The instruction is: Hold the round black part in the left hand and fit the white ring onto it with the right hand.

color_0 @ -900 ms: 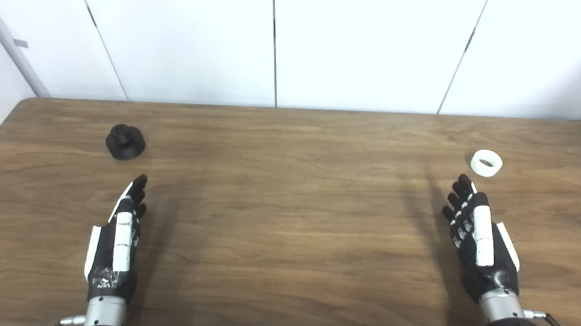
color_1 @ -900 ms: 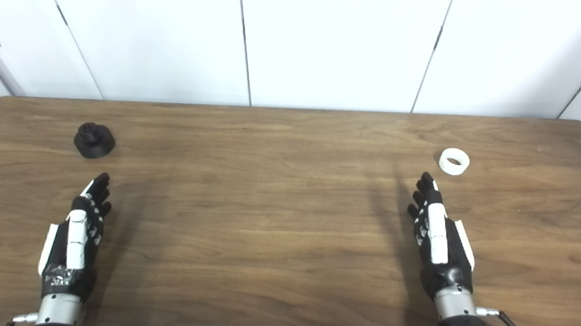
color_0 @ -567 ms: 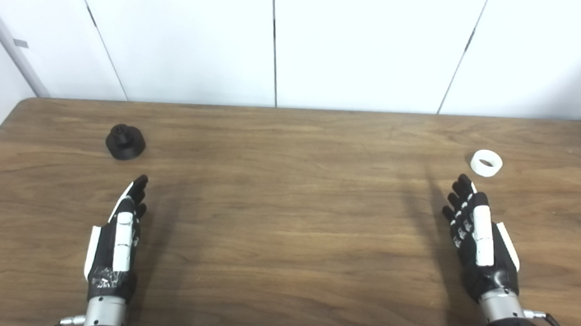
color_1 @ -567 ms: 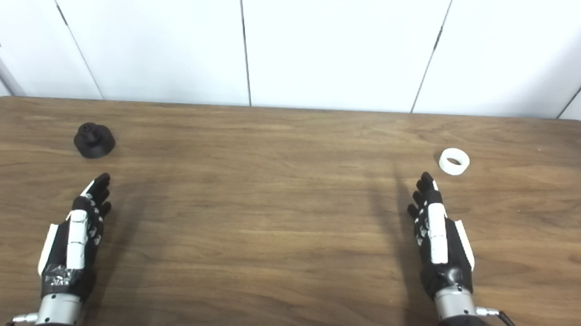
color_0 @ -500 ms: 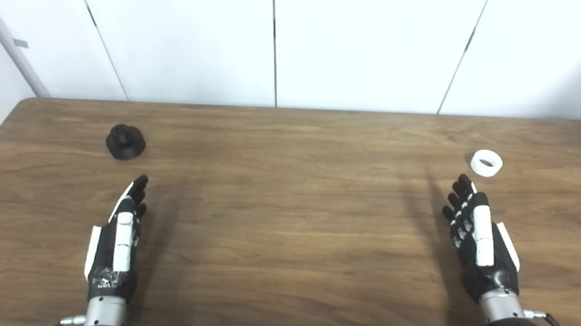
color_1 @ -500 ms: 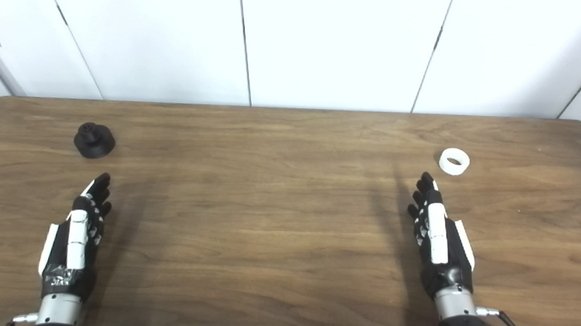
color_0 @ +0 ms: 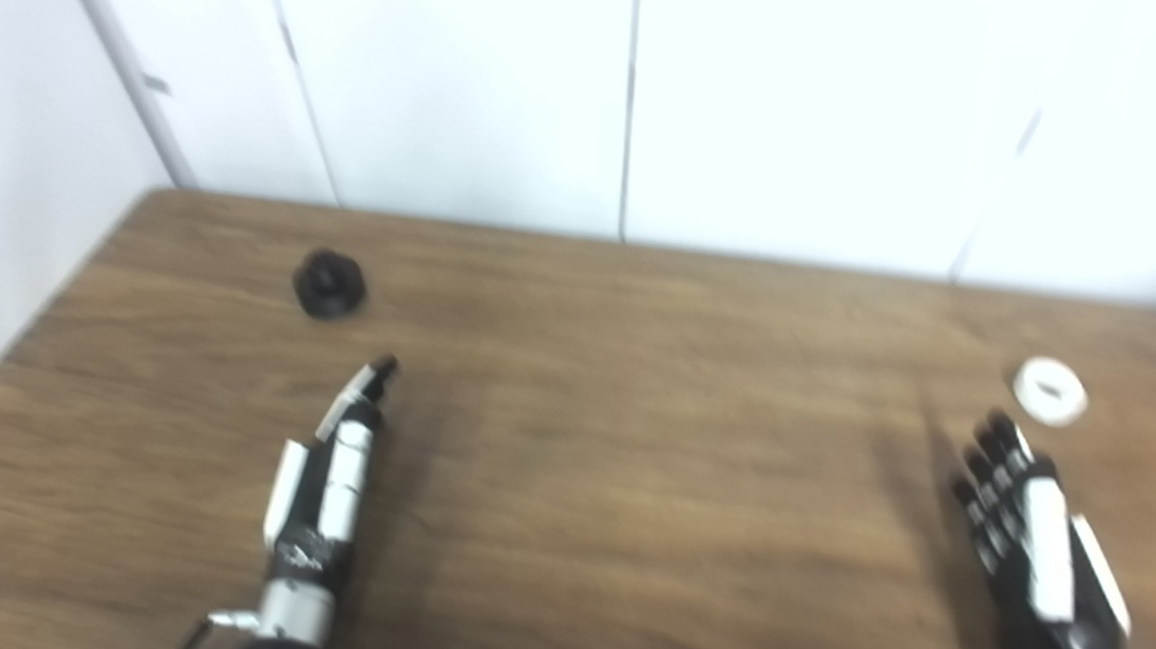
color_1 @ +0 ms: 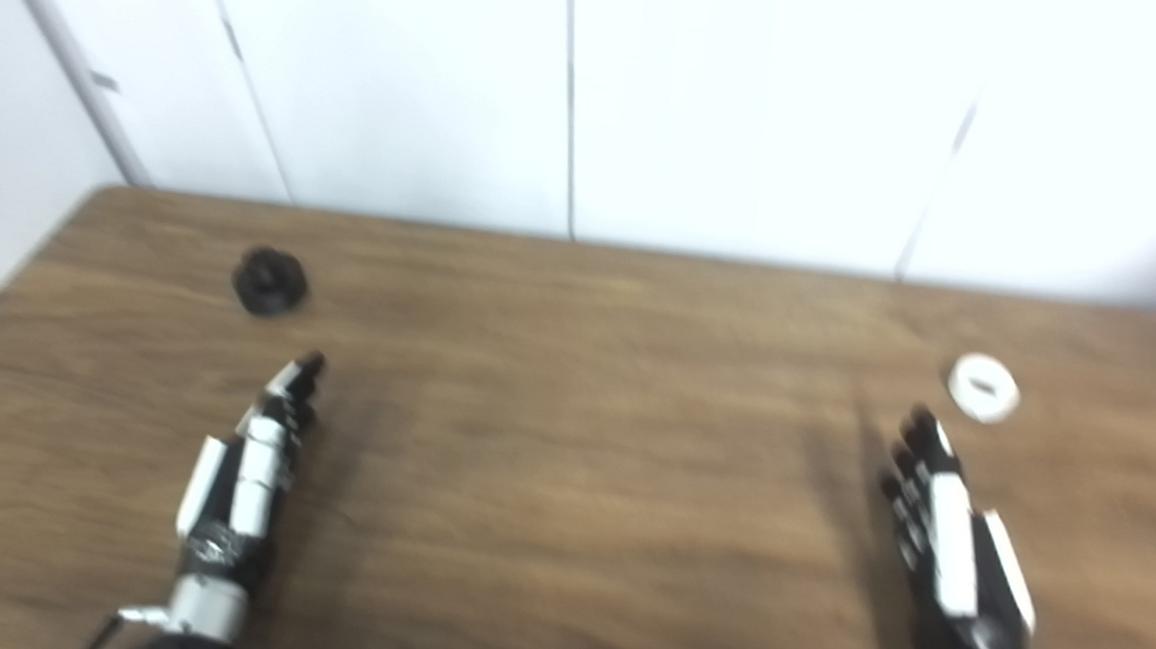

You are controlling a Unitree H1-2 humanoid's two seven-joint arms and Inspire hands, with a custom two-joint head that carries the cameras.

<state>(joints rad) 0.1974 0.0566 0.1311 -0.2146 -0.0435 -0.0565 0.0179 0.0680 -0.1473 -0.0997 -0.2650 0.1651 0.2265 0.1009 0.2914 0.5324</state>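
The round black part [color_0: 329, 284] stands on the wooden table [color_0: 631, 446] at the far left. The white ring [color_0: 1049, 392] lies flat at the far right. My left hand [color_0: 328, 470] is open and empty, fingers stretched out flat, a little nearer than the black part and slightly to its right. My right hand [color_0: 1036, 546] is open and empty, its fingertips just short of the white ring. Both also show in the right eye view: left hand [color_1: 244, 475], right hand [color_1: 952, 552]. The picture is blurred.
White wall panels [color_0: 629, 100] stand behind the table's far edge. The table's left edge [color_0: 45, 306] runs close to the black part, with a white wall beside it.
The whole picture has shifted right and tilted, so the camera has turned left. My left hand has moved a little to the right; my right hand, the black part and the ring keep their places on the table.
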